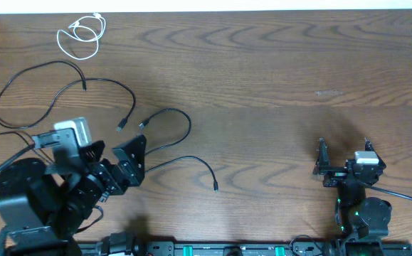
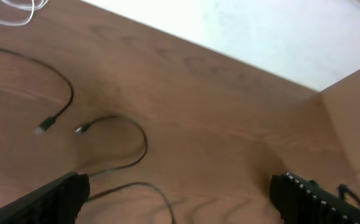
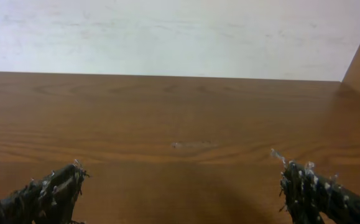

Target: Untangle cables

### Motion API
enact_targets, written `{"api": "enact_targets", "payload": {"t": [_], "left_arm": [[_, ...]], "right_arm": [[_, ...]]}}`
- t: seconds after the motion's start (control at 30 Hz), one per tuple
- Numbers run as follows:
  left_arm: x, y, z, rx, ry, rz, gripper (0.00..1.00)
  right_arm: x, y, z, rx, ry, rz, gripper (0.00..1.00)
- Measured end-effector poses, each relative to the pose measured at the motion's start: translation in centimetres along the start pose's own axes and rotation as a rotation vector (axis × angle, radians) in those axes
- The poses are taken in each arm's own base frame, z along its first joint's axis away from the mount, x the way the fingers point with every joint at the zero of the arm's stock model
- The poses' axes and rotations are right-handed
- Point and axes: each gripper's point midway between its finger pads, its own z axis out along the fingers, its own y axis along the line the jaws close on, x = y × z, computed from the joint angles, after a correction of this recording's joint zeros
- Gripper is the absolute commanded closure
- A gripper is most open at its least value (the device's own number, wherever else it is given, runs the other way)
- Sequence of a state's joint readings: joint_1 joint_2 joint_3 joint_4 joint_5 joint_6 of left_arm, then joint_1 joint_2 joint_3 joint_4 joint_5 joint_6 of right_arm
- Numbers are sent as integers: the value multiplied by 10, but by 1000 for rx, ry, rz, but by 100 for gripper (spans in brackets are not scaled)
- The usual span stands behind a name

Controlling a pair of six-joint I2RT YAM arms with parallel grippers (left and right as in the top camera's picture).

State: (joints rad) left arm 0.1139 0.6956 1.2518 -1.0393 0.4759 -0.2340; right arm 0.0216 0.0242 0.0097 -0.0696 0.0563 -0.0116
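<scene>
Several thin black cables lie loose on the left half of the wooden table. One makes a big loop (image 1: pixel 20 75), and another curls past a plug (image 1: pixel 184 121). A third ends at a plug (image 1: pixel 215 186). A short white cable (image 1: pixel 81 35) is coiled at the far left. My left gripper (image 1: pixel 117 153) stands open just near of the black plugs. In the left wrist view a black cable (image 2: pixel 143 140) runs down between its fingers (image 2: pixel 49 199) without being held. My right gripper (image 1: pixel 344 153) is open over bare wood at the right, nothing between its fingers (image 3: pixel 316 193).
The table's far edge meets a white wall (image 3: pixel 180 31). A brown side board (image 2: pixel 354 106) stands at the table's right end. A black rail with the arm bases (image 1: pixel 227 249) runs along the near edge.
</scene>
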Motion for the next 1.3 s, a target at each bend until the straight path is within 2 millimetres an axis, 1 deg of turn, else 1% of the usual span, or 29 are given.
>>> {"api": "enact_targets", "payload": {"t": [0.1,0.2,0.3,0.47,0.63,0.77,0.97,1.3], "left_arm": [[4,7,10,-11,-22,28,2],[-2,12,19,-14,-108,73,2],[-2,21,25,-43,-167,96,2],[11,42,37,-91,-231,106,2],[20,57,46,-105,-309,119,2],[25,62,47,-102,-368,131,2],[36,69,50,-77,-464,155,2],[51,84,75,-44,-558,178,2]], "right_arm": [[0,0,0,0,0,0,1],[0,0,0,0,1,0,1],[0,0,0,0,0,0,1],[0,0,0,0,0,0,1],[0,0,0,0,0,0,1],[0,0,0,0,0,0,1],[0,0,0,0,0,0,1],[0,0,0,0,0,0,1]]}}
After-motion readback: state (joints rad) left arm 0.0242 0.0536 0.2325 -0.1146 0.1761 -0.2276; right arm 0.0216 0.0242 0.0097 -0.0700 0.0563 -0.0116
